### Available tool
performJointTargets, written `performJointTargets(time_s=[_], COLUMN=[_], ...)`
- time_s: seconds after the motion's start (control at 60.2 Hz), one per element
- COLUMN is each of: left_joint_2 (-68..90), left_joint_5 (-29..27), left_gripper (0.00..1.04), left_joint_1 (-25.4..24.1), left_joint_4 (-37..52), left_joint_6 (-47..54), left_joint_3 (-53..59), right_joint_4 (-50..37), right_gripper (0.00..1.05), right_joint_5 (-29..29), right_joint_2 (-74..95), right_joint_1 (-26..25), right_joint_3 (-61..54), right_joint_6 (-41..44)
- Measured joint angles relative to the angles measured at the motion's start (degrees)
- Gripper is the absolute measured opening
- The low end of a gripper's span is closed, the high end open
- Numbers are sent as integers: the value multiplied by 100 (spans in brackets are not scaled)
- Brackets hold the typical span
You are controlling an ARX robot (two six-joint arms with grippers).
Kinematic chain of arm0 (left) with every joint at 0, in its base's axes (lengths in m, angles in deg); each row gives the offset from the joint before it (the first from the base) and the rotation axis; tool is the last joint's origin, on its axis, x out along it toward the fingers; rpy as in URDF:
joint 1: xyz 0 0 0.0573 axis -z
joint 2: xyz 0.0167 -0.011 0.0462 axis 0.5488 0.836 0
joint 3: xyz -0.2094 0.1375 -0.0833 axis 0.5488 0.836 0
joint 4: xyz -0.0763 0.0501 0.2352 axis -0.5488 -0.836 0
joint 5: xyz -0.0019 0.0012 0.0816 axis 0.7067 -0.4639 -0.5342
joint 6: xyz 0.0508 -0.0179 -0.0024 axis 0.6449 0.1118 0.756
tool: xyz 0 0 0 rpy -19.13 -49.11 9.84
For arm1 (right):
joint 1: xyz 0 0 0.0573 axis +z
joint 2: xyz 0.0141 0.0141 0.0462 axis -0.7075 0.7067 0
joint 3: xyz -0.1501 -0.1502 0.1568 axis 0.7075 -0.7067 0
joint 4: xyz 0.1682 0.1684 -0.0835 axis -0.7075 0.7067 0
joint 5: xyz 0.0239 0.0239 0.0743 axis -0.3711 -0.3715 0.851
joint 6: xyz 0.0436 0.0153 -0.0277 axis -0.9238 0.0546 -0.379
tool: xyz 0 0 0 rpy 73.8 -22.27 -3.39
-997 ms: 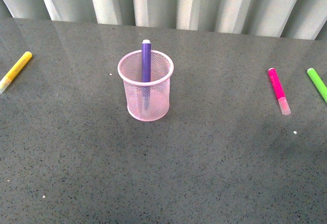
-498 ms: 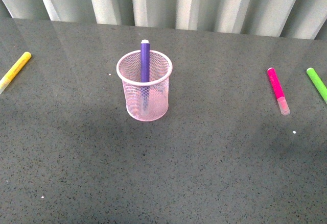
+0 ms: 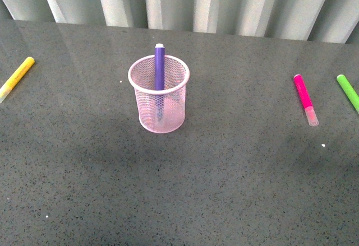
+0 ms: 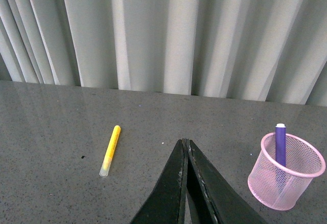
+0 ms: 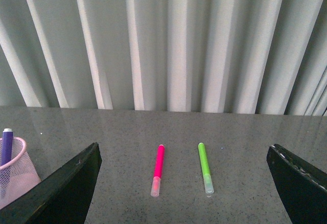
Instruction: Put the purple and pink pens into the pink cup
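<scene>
The pink cup [image 3: 159, 101] stands upright on the dark table, left of centre in the front view, with the purple pen [image 3: 159, 66] standing inside it and poking above the rim. The pink pen [image 3: 304, 97] lies flat far to the right, cap toward me. Neither arm shows in the front view. In the left wrist view my left gripper [image 4: 185, 143] is shut with nothing in it, the pink cup [image 4: 283, 175] and purple pen [image 4: 280, 142] off to one side. In the right wrist view my right gripper [image 5: 184, 152] is wide open, the pink pen [image 5: 158, 169] lying ahead between the fingers' lines.
A yellow marker [image 3: 17, 78] lies at the table's far left, also the yellow marker [image 4: 110, 149] ahead of the left gripper. A green marker [image 3: 348, 92] lies at the right edge beside the pink pen, and the green marker [image 5: 205, 167] shows in the right wrist view. Pale curtains hang behind the table.
The view shifted very slightly a second ago; cup and pens have stayed where they were since.
</scene>
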Motion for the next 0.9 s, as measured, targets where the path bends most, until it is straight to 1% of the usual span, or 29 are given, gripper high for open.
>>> performJointTargets(time_s=[0.382,0.897], left_joint_2=[-1132,-2041], left_joint_5=[2,2], left_gripper=[4,4], left_joint_1=[0,0], left_joint_4=[-1075,-1982], left_joint_6=[2,2], left_joint_3=[2,2], right_joint_4=[0,0], right_gripper=[98,98], right_joint_5=[0,0], right_joint_2=[0,0], right_joint_1=[0,0], right_joint_3=[0,0], right_joint_6=[0,0])
